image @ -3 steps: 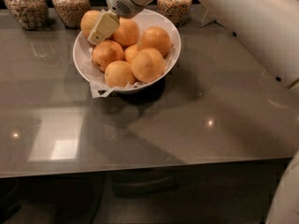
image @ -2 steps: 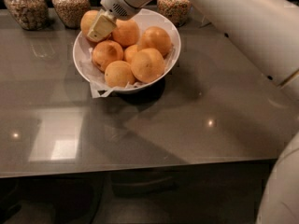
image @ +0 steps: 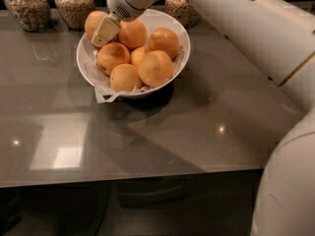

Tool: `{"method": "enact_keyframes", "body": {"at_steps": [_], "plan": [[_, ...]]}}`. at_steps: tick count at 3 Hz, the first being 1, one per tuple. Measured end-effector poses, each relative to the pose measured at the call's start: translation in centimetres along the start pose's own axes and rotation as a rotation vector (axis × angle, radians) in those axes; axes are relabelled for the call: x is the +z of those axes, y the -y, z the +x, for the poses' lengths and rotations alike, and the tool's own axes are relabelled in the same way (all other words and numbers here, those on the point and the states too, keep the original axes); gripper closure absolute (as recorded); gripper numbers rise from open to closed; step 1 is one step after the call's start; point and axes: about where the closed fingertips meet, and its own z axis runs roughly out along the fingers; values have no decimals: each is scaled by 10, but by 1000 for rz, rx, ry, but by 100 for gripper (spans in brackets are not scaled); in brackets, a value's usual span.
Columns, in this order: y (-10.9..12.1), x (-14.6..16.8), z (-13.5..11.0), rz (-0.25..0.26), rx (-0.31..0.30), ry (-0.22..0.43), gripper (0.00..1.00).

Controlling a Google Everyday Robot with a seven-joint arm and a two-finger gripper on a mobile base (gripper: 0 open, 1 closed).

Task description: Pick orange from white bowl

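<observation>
The white bowl (image: 179,58), lined with white paper, stands on the grey table at the back centre and holds several oranges. My gripper (image: 105,31) reaches down from the white arm (image: 231,14) over the bowl's far-left side. It rests against the far-left orange (image: 92,21), with another orange (image: 112,57) just below it. The right side of the far-left orange is hidden behind the gripper. A large orange (image: 156,68) sits at the bowl's front right.
Glass jars of grain stand along the table's back edge, at the left (image: 27,6), the centre-left (image: 74,4) and behind the bowl at the right (image: 181,9). The grey table (image: 147,141) reaches to its front edge below. My arm covers the right side.
The gripper has shifted slightly to the left at the far-left orange. The arm fills more of the right side. The bowl and oranges have not moved.
</observation>
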Motion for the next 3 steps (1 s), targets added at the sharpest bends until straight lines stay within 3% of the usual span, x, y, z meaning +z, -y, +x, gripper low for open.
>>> {"method": "enact_keyframes", "body": {"at_steps": [3], "plan": [[3,31,13,-34,54,-32,31]]}}
